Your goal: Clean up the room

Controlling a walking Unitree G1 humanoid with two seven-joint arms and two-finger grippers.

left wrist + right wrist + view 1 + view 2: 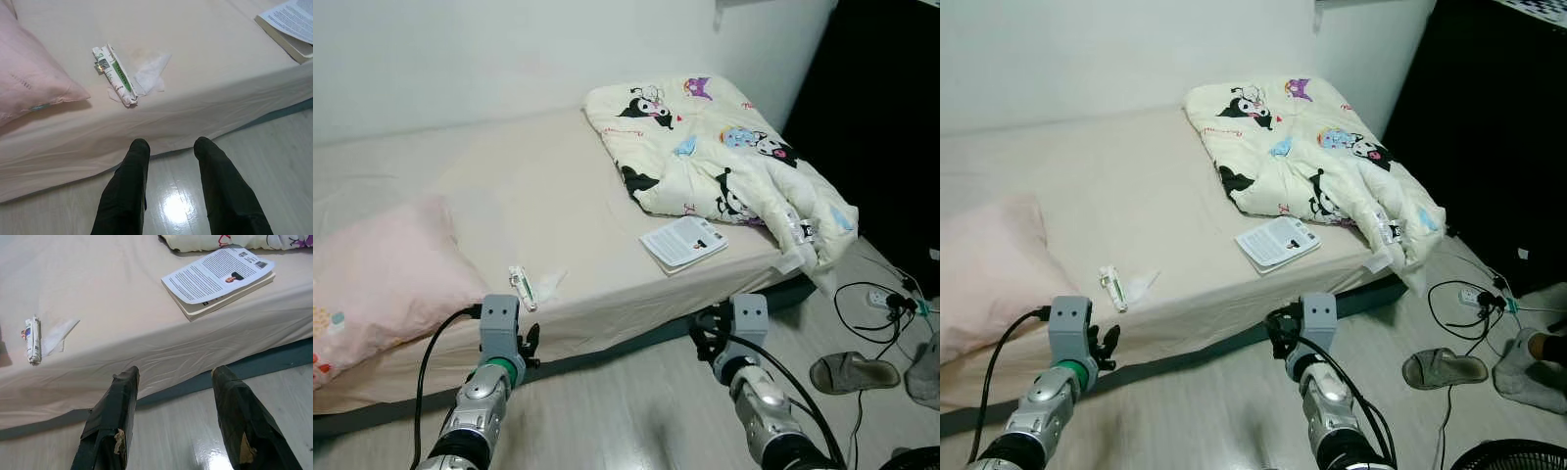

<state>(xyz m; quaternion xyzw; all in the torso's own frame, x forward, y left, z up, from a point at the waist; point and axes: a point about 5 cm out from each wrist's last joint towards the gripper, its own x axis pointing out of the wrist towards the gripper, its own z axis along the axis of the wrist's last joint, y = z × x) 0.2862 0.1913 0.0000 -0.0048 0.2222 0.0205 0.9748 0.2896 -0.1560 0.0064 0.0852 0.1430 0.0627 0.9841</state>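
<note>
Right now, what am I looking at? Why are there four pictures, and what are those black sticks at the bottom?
This is a walking robot standing beside a bed, getting ready to tidy up. Two pictures come from cameras on its head, like two eyes looking down. There you see its silver arms: the left gripper and the right gripper. The other two pictures come from small cameras on its wrists. The black sticks are its fingers, two on each arm, spread apart and holding nothing.

On the beige bed sheet lie a soft pink pillow, a cream cartoon-printed quilt, a white paperback book, and a crumpled white and green wrapper lying against a thin white tissue. On the floor are a grey slipper and black cables.
</note>
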